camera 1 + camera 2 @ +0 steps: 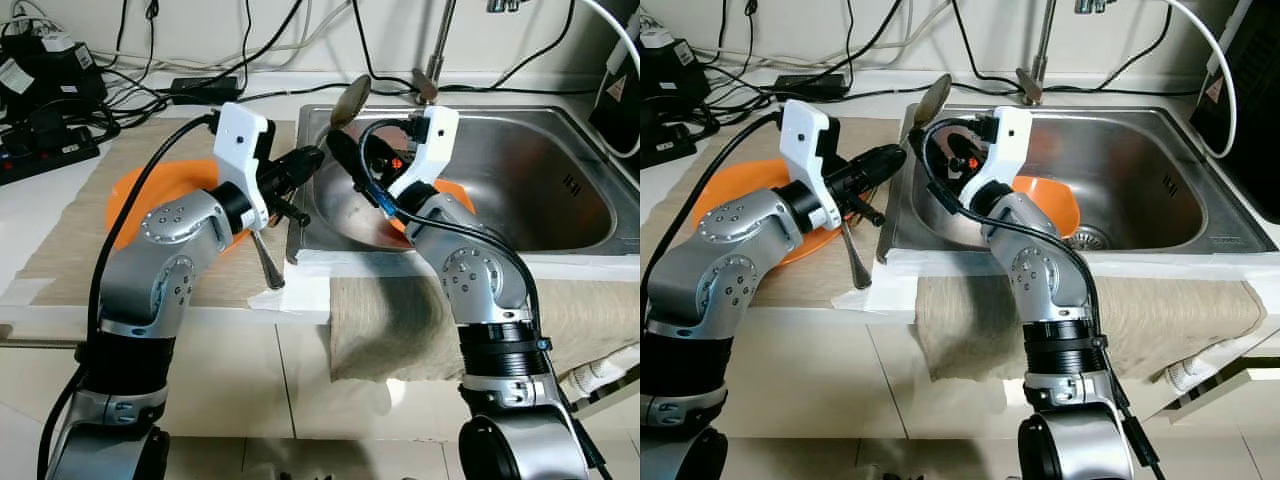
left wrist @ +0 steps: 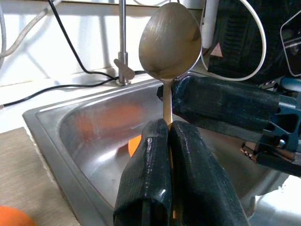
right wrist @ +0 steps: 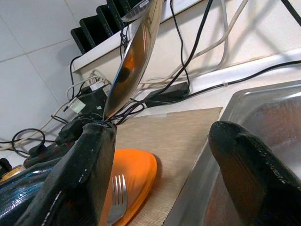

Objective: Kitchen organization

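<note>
The left end effector [image 2: 162,136] is clamped shut on the handle of a metal spoon [image 2: 170,40], holding it upright w/ the bowl up, just over the left rim of the steel sink [image 1: 560,130]. The right end effector [image 3: 160,155] is spread wide, both fingers on the same side of the spoon; in the right wrist view one pad [image 3: 84,160] sits right by the spoon's neck, the other finger well apart, so it isn't gripping yet. Both arms meet at the sink's left edge, approx. above the corner of the basin. A 2nd orange plate [image 1: 1050,200] lies inside the sink, partly behind the right arm. On the tabletop [image 1: 40,210], left of the sink, a beige mat [image 1: 90,220] carries an orange plate [image 1: 130,195] w/ a fork [image 3: 117,197] resting on it; a metal utensil handle [image 1: 268,262] sticks out below the left wrist toward the tabletop's front edge. A cloth [image 1: 400,320] hangs over the front edge below the sink. Tap [image 1: 435,50] stands at the back rim; black cables and a power strip [image 1: 45,150] clutter the back left. Labels: a small stamped mark on the sink's inner wall [image 1: 570,185], too small to read; a white sticker w/ a warning triangle on the dark appliance [image 1: 612,95] at far right, text illegible.
</note>
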{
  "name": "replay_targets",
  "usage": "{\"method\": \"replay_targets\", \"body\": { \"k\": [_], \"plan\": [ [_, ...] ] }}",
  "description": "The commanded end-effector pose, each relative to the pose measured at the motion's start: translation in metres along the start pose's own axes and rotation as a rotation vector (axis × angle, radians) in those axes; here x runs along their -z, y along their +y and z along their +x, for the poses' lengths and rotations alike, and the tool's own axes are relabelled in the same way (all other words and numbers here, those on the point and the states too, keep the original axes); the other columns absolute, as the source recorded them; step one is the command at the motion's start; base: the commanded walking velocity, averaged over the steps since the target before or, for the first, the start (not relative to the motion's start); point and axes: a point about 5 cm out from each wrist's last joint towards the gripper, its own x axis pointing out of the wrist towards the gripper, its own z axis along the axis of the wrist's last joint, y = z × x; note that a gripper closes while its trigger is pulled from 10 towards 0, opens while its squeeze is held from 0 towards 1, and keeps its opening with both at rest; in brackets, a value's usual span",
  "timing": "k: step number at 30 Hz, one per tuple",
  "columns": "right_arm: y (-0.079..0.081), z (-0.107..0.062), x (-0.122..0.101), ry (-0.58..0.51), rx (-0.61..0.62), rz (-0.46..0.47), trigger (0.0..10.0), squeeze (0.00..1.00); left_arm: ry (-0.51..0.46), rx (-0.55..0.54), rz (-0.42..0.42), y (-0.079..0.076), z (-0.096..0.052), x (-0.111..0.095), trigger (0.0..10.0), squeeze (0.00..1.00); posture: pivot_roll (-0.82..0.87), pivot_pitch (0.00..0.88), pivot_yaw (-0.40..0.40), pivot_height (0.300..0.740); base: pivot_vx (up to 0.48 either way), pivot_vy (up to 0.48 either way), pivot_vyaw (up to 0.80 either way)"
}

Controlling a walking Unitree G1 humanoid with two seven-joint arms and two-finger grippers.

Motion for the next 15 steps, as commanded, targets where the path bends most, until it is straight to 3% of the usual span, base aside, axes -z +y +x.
{"method": "replay_targets", "body": {
  "k": [1,9,15],
  "plan": [
    [0.015,0.006,-0.01,-0.03,-0.068,-0.013,10.0,0.0,0.106,0.055,-0.016,-0.01,0.006,0.02,0.0,0.0,0.03,0.0,0.024,0.74,0.0,0.0,0.0],
    [0.015,0.005,-0.008,-0.02,-0.067,-0.017,10.0,0.0,0.154,-0.051,-0.016,0.009,0.005,0.03,0.0,0.0,0.03,0.0,0.024,0.74,0.0,0.0,0.0],
    [0.015,0.005,-0.01,-0.026,-0.064,-0.02,10.0,0.0,0.153,-0.02,0.0,0.001,0.007,0.032,0.0,0.0,0.02,0.0,0.024,0.74,0.0,0.0,0.0]
  ]
}}
